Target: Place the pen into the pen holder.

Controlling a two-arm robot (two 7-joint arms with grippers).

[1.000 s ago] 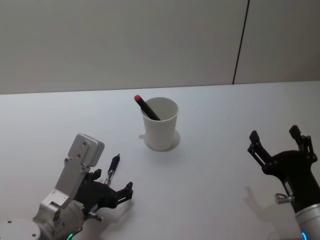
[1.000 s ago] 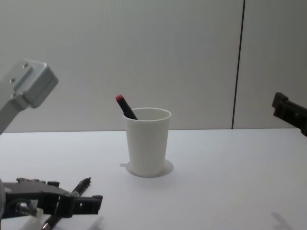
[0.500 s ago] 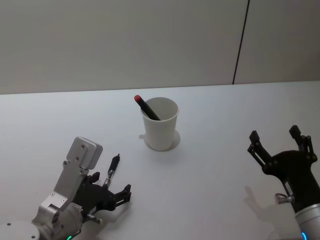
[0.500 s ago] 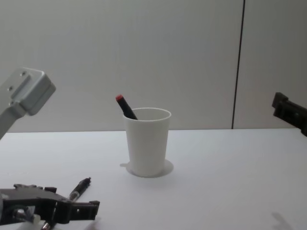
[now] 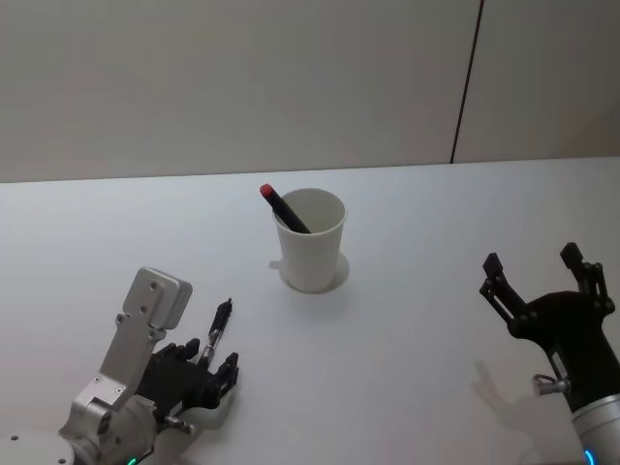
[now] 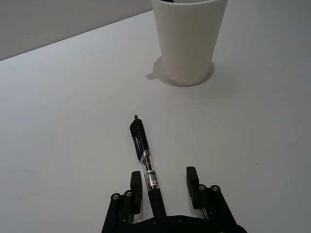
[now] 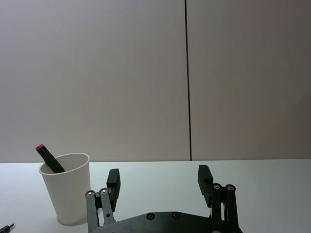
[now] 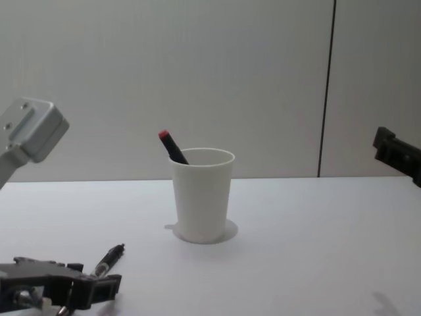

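Left gripper (image 6: pixel 164 178): low over the bench's (image 5: pixel 417 223) near left part. Its fingers (image 6: pixel 136 187) are spread to either side of the pen. One finger is just beside the barrel and a gap is left at the other, so nothing is pinched.
Pen (image 6: pixel 144 156): black with a clear middle section, lying flat on the bench toward the near left corner. Its writing end sits between the left fingers and its clicker end points toward the far edge and the cup.
Right gripper (image 5: pixel 532 258): held above the bench's near right part, fingers wide apart and holding nothing.
Pen holder (image 5: pixel 310 242): a plain white paper cup, upright around the middle of the bench, closer to the far edge and well apart from the pen.
Marker (image 5: pixel 283 208): black with a red end, leaning inside the cup. Its red end sticks out above the rim on the robot's left side.
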